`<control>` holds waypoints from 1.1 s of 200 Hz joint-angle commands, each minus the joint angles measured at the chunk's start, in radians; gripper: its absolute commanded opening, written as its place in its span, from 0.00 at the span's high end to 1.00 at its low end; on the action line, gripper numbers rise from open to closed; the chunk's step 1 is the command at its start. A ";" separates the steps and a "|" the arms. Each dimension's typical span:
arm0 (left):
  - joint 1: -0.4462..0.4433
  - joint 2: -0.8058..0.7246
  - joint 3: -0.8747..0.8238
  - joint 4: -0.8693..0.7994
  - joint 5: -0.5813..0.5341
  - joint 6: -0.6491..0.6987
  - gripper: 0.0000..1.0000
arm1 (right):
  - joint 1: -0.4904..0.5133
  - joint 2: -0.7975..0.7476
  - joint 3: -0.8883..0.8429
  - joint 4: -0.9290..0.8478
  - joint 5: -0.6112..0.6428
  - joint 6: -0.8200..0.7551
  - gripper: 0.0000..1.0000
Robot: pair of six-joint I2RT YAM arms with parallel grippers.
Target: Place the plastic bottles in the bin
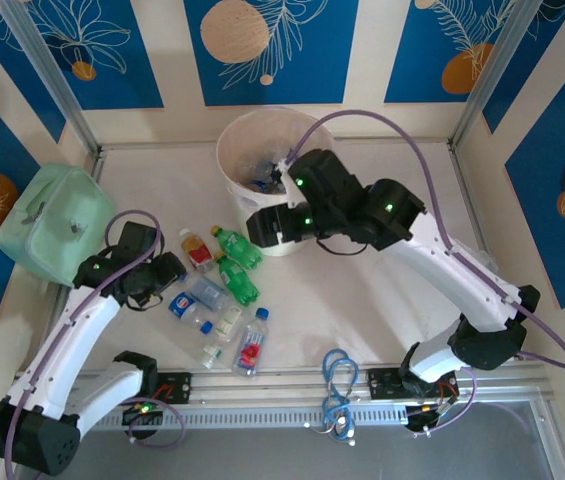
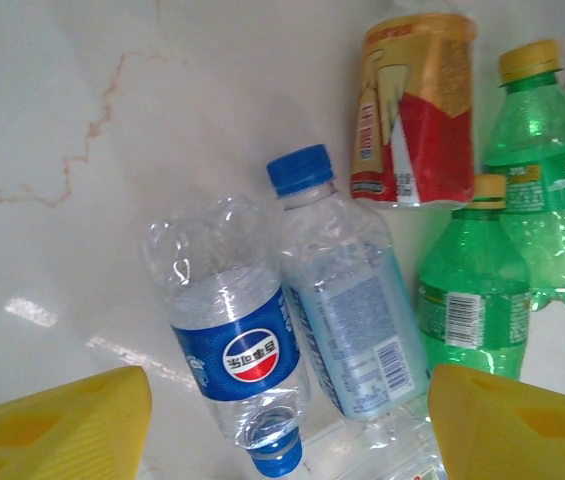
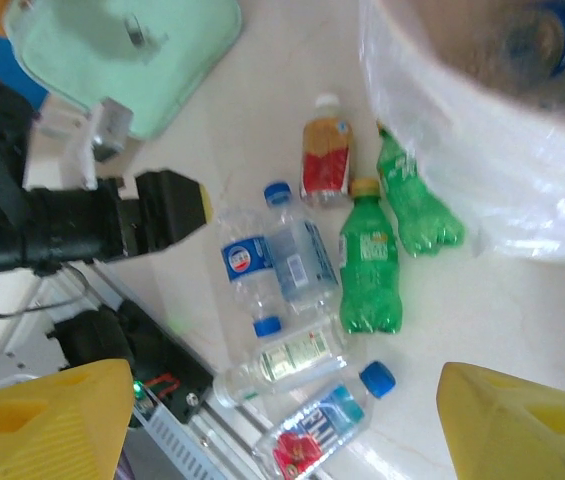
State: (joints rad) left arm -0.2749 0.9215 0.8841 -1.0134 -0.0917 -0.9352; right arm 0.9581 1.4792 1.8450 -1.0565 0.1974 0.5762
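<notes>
Closest to my left wrist camera were the yellow fingers (image 2: 57, 425) of the left gripper (image 2: 287, 440), one in each bottom corner of the view. The jaws were spread wide and held nothing. Under them on the pale marbled counter (image 2: 92, 120) lay a crumpled clear Pepsi bottle (image 2: 237, 340), its blue cap toward the gripper. It touched a clear blue-capped bottle with a pale label (image 2: 347, 300) that pointed the other way. Beyond these I saw a bottle with a red-and-gold label (image 2: 417, 110) and two green bottles with yellow caps, one (image 2: 472, 300) just beside the other (image 2: 552, 190).

The right gripper (image 3: 282, 425) hung at the near rim of the cream-white bin (image 1: 224, 150), its jaws also wide and empty. Its wrist camera looked down past the bin's clear liner bag (image 3: 482, 150) at the same cluster. Two more bottles lay nearer the arm bases: a clear one with a green-and-white label (image 3: 282, 360) and a blue-capped one with red on its label.

From the top camera I could make out some bottles inside the bin (image 1: 262, 178) — too blurred to count. The mint-green bag (image 1: 47, 220) sat at the counter's left edge, and the blue cable coil (image 1: 340, 385) lay at the near edge between the arm bases.
</notes>
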 commanded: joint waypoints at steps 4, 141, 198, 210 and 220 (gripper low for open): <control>0.016 -0.017 -0.051 -0.050 -0.029 -0.048 0.28 | 0.024 -0.027 -0.097 0.047 0.029 0.054 0.21; 0.022 -0.010 0.067 0.020 0.004 -0.009 0.32 | 0.222 0.132 -0.482 0.064 -0.068 0.504 0.14; 0.021 -0.034 0.079 0.027 0.026 0.017 0.31 | 0.251 0.311 -0.425 0.059 -0.107 0.577 0.15; 0.021 -0.047 0.064 0.024 0.032 0.016 0.31 | 0.260 0.345 -0.399 0.059 -0.111 0.572 0.15; 0.022 -0.057 0.050 0.023 0.043 0.017 0.31 | 0.266 0.363 -0.382 0.070 -0.114 0.561 0.14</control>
State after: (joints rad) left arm -0.2626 0.8974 0.9493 -0.9768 -0.0780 -0.9371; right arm 1.2022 1.8088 1.3994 -0.9874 0.1223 1.1107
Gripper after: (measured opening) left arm 0.690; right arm 0.855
